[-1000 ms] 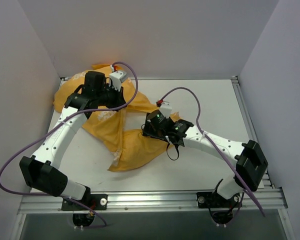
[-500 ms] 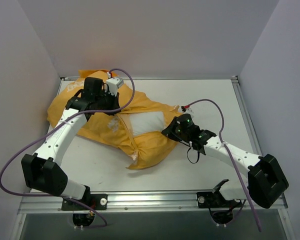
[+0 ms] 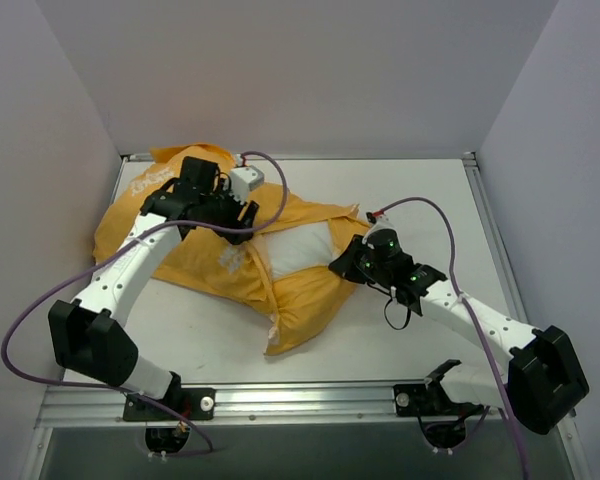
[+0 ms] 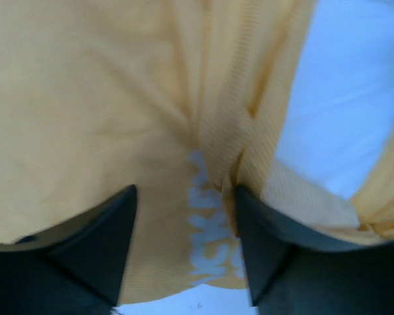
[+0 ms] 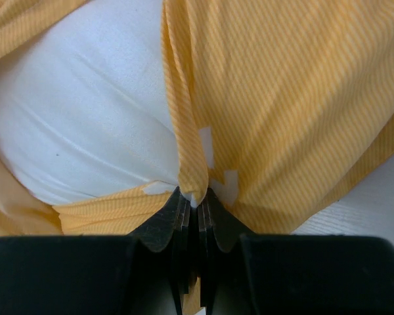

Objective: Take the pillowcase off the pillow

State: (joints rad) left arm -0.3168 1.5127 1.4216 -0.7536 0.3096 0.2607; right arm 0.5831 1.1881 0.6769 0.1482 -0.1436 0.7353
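Note:
The orange-yellow pillowcase (image 3: 195, 262) lies crumpled across the left and middle of the table. A patch of the white pillow (image 3: 295, 250) shows through its opening. My left gripper (image 3: 238, 212) hovers open over the fabric beside that opening. In the left wrist view its fingers (image 4: 184, 197) stand apart above the pillowcase (image 4: 85, 118) and its white lettering, with the pillow (image 4: 341, 111) at the right. My right gripper (image 3: 348, 262) is shut on the pillowcase's right edge. Up close, the right gripper (image 5: 196, 197) pinches a fold of pillowcase (image 5: 295, 98) next to the pillow (image 5: 79, 111).
White table (image 3: 430, 200) is boxed in by grey walls at the left, back and right. An aluminium rail (image 3: 300, 400) runs along the near edge. Purple cables (image 3: 40, 310) loop off both arms.
The right gripper shut on the pillowcase edge, and more of the white pillow shows now. The left gripper, shut on fabric earlier, has opened and let go.

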